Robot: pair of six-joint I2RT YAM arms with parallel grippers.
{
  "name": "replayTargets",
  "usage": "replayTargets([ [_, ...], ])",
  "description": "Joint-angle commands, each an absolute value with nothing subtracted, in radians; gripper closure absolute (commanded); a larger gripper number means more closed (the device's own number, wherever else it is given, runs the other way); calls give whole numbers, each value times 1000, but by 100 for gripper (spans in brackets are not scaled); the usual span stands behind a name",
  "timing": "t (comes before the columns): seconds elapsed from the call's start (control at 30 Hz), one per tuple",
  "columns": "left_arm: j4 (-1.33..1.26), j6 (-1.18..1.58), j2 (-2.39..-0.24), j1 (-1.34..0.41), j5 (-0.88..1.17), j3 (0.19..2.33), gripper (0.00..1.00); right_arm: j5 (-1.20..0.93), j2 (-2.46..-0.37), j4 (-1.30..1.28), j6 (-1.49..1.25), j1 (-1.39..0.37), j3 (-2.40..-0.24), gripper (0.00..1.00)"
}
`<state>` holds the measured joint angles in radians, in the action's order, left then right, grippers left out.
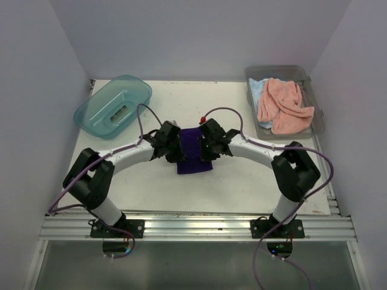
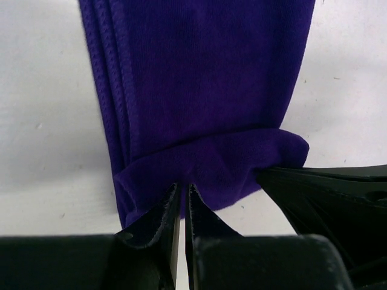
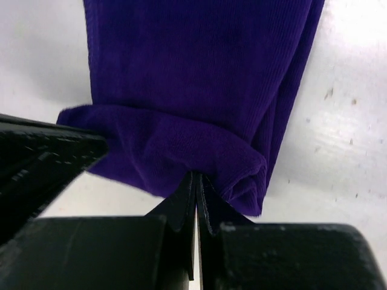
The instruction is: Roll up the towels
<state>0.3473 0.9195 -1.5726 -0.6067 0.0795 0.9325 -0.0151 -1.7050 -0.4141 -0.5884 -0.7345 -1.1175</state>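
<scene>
A dark purple towel (image 1: 195,158) lies folded in a long strip at the table's middle, with its near end turned over into a small fold. My left gripper (image 1: 179,151) pinches that folded end near the towel's left side; in the left wrist view its jaws (image 2: 183,188) are shut on the purple cloth (image 2: 199,78). My right gripper (image 1: 206,149) grips the same fold near the right side, jaws (image 3: 198,177) pressed together on the cloth (image 3: 199,72). A salmon pink towel (image 1: 283,107) and a light blue towel (image 1: 259,90) lie bunched in the bin.
The clear grey plastic bin (image 1: 319,124) stands at the back right. A teal translucent tub (image 1: 113,106) sits at the back left. The two wrists are close together over the purple towel, each showing in the other's view. White walls enclose the table.
</scene>
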Motion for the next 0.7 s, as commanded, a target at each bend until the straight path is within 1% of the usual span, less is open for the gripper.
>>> replayTargets([
  [0.0, 278, 874, -1650, -597, 87, 1002, 91, 21, -1788, -452, -580, -707, -1216, 100],
  [0.23, 275, 838, -1746, -583, 74, 1032, 92, 60, -1862, -485, -588, -690, -1259, 100],
  [0.33, 262, 838, -1738, -580, 93, 1031, 92, 52, -1835, -483, -595, -689, -1232, 100],
  [0.5, 261, 831, -1666, -580, 107, 1035, 92, 21, -1704, -437, -615, -690, -1163, 100],
  [0.67, 310, 807, -1681, -580, 72, 1088, 92, 21, -1692, -429, -615, -690, -1167, 100],
])
